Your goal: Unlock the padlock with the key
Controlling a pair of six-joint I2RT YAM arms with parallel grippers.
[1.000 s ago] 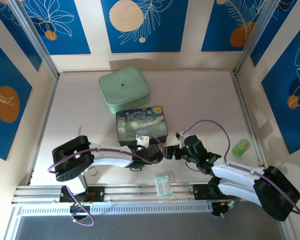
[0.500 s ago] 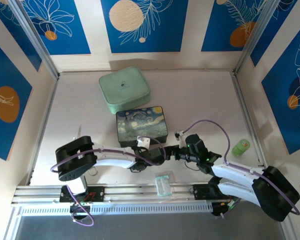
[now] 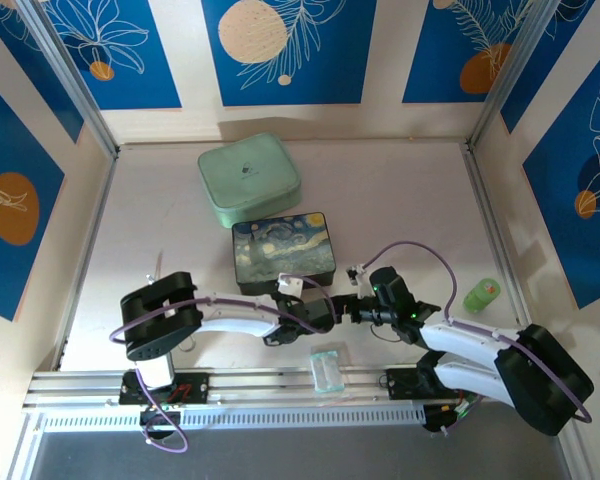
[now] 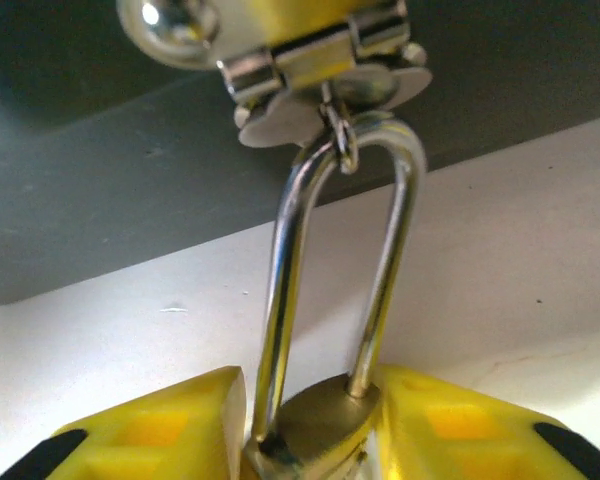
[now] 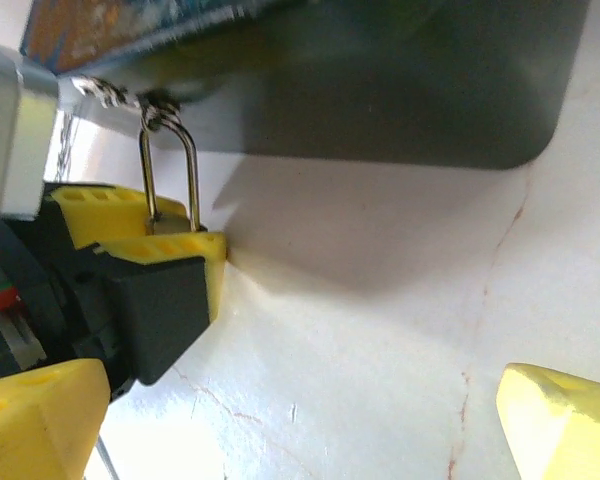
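Padlock (image 4: 318, 425) sat pinched between the yellow fingers (image 4: 150, 440) of my left claw (image 4: 315, 395), which was closed on its brass body from both sides. From the claw its silver shackle (image 4: 280, 270) ran straight ahead to the hasp (image 4: 320, 60) on the front of the box (image 4: 80, 220). There it passed through a small ring (image 4: 345, 140), so the lock hung from the box. My right claw (image 5: 300, 390) was spread wide and held nothing. The left claw with the padlock was ahead of it and to its left, near but apart. The key I could not make out with certainty.

I judged the padlock to be small, stiff and rather heavy for its size, with smooth metal that may slip or turn in the grip. The flat sides of the body seemed the best place to hold, as the left claw did, leaving the keyhole end free. The key would be thin and light, easy to drop, so it should be taken firmly by its head.
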